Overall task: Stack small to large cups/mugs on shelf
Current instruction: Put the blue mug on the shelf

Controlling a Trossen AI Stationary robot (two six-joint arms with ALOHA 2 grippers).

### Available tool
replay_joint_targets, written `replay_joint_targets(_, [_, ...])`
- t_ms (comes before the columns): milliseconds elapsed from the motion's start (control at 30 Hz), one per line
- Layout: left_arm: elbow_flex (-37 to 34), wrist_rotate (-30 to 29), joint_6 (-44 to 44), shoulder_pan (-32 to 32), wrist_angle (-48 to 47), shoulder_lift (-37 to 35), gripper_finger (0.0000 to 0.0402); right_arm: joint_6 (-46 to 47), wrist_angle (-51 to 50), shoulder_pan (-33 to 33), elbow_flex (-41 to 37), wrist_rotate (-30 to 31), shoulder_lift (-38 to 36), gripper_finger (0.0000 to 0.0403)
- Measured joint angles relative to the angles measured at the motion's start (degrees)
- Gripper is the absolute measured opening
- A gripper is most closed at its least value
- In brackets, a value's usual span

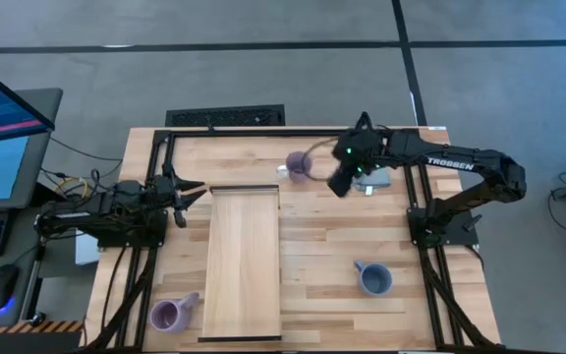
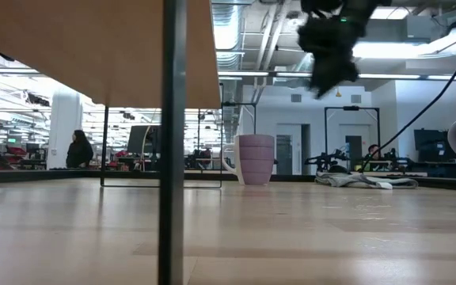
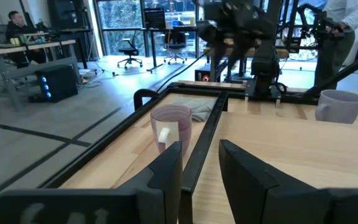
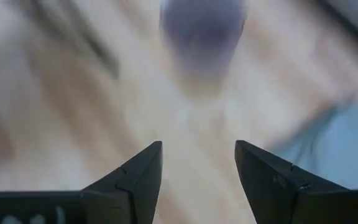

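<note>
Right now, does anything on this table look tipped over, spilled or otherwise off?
No: the purple mug at the near left corner stands upright beside the wooden shelf. The other purple mug and the blue-grey mug stand upright. Nothing looks spilled. The right gripper hangs open by the far mug.

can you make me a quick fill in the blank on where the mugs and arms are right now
1. The number of mugs on the tabletop is ___.
2. The shelf has ___ mugs on it.
3. The right gripper hangs, fingers open, beside the ___ mug at the table's far edge.
4. The blue-grey mug stands on the same side of the shelf as the ___ arm.

Missing words: three; no; purple; right
</note>
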Motion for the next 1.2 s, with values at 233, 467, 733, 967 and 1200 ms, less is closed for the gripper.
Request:
replay_joint_targets(233, [0.00, -0.02, 0.02, 0.00, 0.02, 0.00, 0.0098, 11.64, -15.02, 6.38, 0.00, -10.34, 0.00, 0.0225])
replay_joint_targets(467, [0.00, -0.02, 0.02, 0.00, 0.03, 0.00, 0.0098, 25.18, -18.10, 14.34, 0.00, -18.18, 0.00, 0.0225])
replay_joint_targets(733, [0.00, -0.02, 0.02, 0.00, 0.04, 0.00, 0.0098, 34.69, -12.96, 25.33, 0.00, -16.12, 0.00, 0.0225])
replay_joint_targets(967, [0.00, 0.00, -0.44, 0.00, -1.58, 0.02, 0.0098, 41.85, -10.02, 33.95, 0.00, -8.57, 0.00, 0.0225])
replay_joint_targets(1200, [0.00, -0.02, -0.50, 0.02, -3.39, 0.02, 0.0098, 54.82, -10.43, 43.03, 0.00, -7.43, 0.00, 0.0225])
